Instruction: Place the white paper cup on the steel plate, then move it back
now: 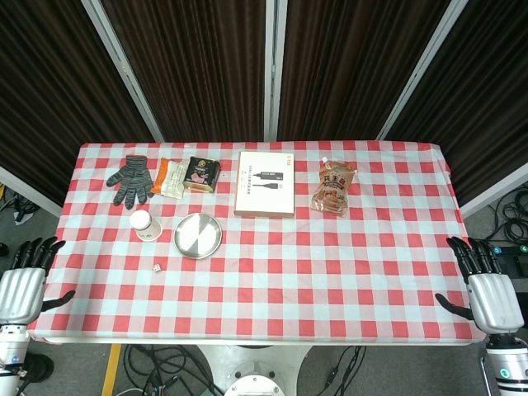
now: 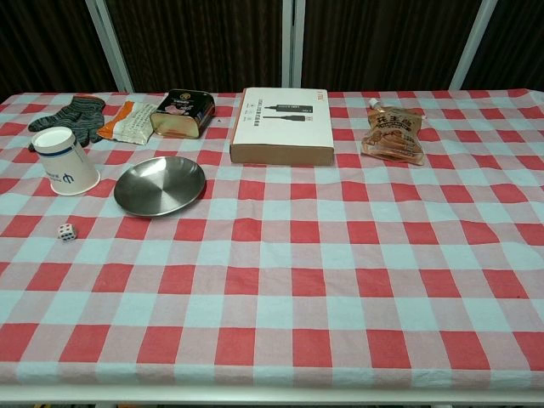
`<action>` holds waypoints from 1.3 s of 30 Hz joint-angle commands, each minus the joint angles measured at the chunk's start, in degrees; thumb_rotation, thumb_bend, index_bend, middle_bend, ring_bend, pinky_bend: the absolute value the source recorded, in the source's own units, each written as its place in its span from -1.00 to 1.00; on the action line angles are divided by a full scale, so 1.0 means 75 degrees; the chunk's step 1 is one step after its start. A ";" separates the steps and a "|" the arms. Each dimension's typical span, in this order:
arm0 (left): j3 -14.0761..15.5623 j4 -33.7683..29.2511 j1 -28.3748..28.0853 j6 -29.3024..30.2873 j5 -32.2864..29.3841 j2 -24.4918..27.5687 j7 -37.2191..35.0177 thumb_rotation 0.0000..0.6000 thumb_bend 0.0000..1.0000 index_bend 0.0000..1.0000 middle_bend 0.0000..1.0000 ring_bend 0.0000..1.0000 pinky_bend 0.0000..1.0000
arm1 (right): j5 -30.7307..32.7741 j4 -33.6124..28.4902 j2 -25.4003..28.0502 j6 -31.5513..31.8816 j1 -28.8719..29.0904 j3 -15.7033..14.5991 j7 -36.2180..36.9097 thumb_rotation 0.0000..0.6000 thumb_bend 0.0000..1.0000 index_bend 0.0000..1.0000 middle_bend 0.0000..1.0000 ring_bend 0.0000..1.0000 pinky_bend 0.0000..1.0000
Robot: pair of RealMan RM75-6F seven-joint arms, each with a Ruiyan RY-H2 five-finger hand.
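The white paper cup (image 1: 145, 224) (image 2: 65, 161) stands upside down on the checked cloth, just left of the steel plate (image 1: 198, 235) (image 2: 161, 185), a small gap between them. Nothing lies in the plate. My left hand (image 1: 23, 285) hangs off the table's front left corner, fingers spread, holding nothing. Off the front right corner, my right hand (image 1: 488, 290) is likewise spread and holds nothing. Both hands are far from the cup. The chest view shows neither hand.
A small die (image 1: 156, 267) (image 2: 66, 231) lies in front of the cup. Along the back sit a grey glove (image 1: 130, 178), a snack packet (image 1: 171, 177), a dark tin (image 1: 201, 174), a white box (image 1: 265, 183) and an orange pouch (image 1: 334, 186).
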 commanded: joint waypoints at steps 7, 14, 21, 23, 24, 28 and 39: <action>-0.0064 -0.0009 -0.0109 0.0003 0.0156 0.0048 -0.0072 1.00 -1.00 -0.73 -0.78 -0.88 -0.84 | -0.0063 0.0095 0.0008 0.0134 -0.0036 0.0007 0.0095 1.00 -0.90 -1.00 -0.81 -1.00 -0.93; -0.0203 -0.0063 -0.0772 -0.0708 0.0467 0.0193 -0.0448 1.00 -1.00 -0.66 -0.71 -0.81 -0.79 | -0.0085 0.0100 0.0095 0.0187 0.0019 0.0099 0.0073 1.00 -0.90 -1.00 -0.81 -1.00 -0.93; -0.0375 0.0303 -0.1636 -0.1754 0.0480 -0.0215 -0.0776 1.00 -1.00 -0.27 -0.08 -0.07 -0.17 | -0.0085 0.0083 0.0169 0.0203 0.0068 0.0162 0.0079 1.00 -0.90 -1.00 -0.79 -1.00 -0.93; -0.0357 0.0404 -0.1850 -0.2095 0.0449 -0.0343 -0.0751 1.00 -1.00 -0.20 0.23 0.25 0.15 | -0.0079 0.0070 0.0182 0.0200 0.0069 0.0162 0.0080 1.00 -0.90 -1.00 -0.78 -1.00 -0.93; -0.0339 0.0466 -0.1983 -0.2284 0.0459 -0.0437 -0.0752 1.00 -0.99 -0.18 0.36 0.38 0.30 | -0.0076 0.0062 0.0190 0.0204 0.0065 0.0160 0.0082 1.00 -0.90 -1.00 -0.77 -1.00 -0.93; -0.0292 0.0754 -0.2327 -0.2784 0.0406 -0.0784 -0.0720 1.00 -0.94 -0.15 0.63 0.63 0.66 | -0.0047 0.0062 0.0194 0.0229 0.0035 0.0150 0.0090 1.00 -0.90 -1.00 -0.76 -1.00 -0.93; -0.0312 0.1514 -0.2767 -0.3567 -0.0297 -0.1775 -0.0540 1.00 -0.70 -0.01 0.84 0.80 0.79 | -0.0005 0.0084 0.0178 0.0247 -0.0012 0.0121 0.0113 1.00 -0.90 -1.00 -0.75 -1.00 -0.92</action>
